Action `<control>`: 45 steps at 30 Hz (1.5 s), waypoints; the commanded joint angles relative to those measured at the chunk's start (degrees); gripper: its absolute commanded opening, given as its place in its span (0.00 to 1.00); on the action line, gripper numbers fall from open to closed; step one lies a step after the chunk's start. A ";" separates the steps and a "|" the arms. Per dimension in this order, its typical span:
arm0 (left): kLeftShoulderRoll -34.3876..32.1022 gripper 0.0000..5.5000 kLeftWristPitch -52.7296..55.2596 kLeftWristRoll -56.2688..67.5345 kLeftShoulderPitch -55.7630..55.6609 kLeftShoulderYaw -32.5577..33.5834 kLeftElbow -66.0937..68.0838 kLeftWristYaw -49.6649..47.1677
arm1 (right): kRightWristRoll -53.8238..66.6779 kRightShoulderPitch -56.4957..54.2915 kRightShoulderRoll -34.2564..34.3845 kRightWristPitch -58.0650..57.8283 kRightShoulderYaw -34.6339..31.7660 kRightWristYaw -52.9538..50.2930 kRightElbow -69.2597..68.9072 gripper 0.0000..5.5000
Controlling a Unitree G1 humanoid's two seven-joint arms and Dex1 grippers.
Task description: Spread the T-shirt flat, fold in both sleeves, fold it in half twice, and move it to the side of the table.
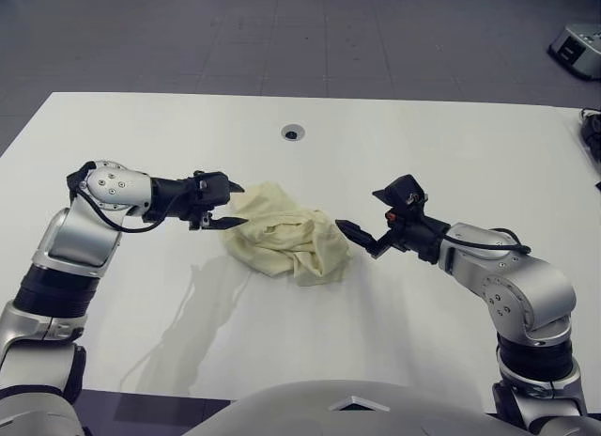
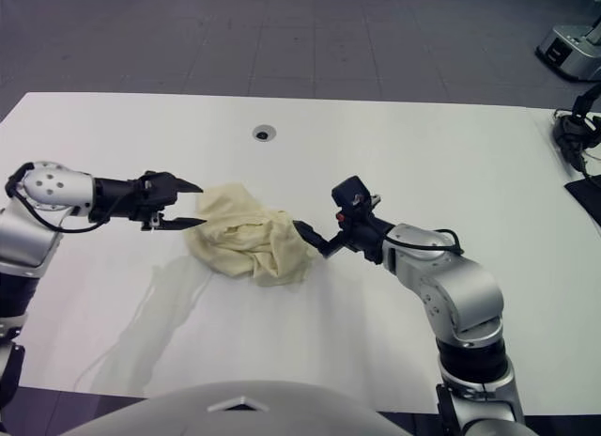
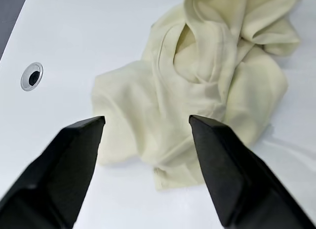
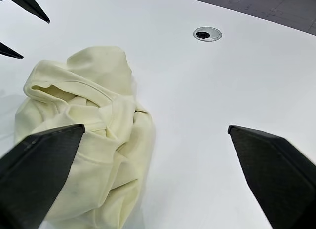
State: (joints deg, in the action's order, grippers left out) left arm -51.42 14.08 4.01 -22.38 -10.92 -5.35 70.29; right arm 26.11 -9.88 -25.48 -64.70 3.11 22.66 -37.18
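Lying in a crumpled heap near the middle of the tabletop (image 1: 423,145), the T-shirt (image 1: 286,239) is pale yellow and bunched into thick folds, with none of it spread flat. A ribbed hem or collar band curls across the top of the heap in the right wrist view, and the sleeves cannot be told apart from the body of the cloth.

The left gripper (image 1: 242,203) hovers just beside the edge of the shirt that faces the tabletop's left edge. Its two dark fingers (image 3: 74,155) are spread wide apart with nothing between them, and their tips are close to the cloth but not touching it. The right gripper (image 1: 349,231) sits at the opposite edge of the heap, on the side toward the right edge of the tabletop. Its fingers (image 4: 44,160) are also parted wide and hold nothing. One of them lies right against the cloth, though whether it actually touches cannot be told. Both arms reach in low over the tabletop from the near corners.

A small round cable hole (image 1: 293,132) with a metal rim is set into the tabletop between the shirt and the far edge, well apart from the cloth. A tangle of dark cables (image 2: 568,131) rests at the right edge, near the far corner.
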 commanded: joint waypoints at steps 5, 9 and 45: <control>-0.43 0.72 -4.44 -4.91 1.79 -4.57 1.45 0.38 | -0.78 0.25 -1.15 1.05 1.50 -0.27 0.24 0.98; 1.19 0.59 -5.51 -5.66 1.48 -5.24 2.10 -0.86 | -0.98 0.10 -1.34 1.42 1.85 -0.27 0.51 0.98; 0.21 0.00 0.58 -0.86 -4.40 0.11 -8.68 0.12 | 5.99 1.88 0.49 2.53 2.93 4.97 7.36 0.98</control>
State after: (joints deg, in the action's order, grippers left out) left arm -50.38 14.30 2.49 -25.35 -11.39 -13.24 69.66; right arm 33.07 -8.32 -25.69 -62.92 4.99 28.36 -32.49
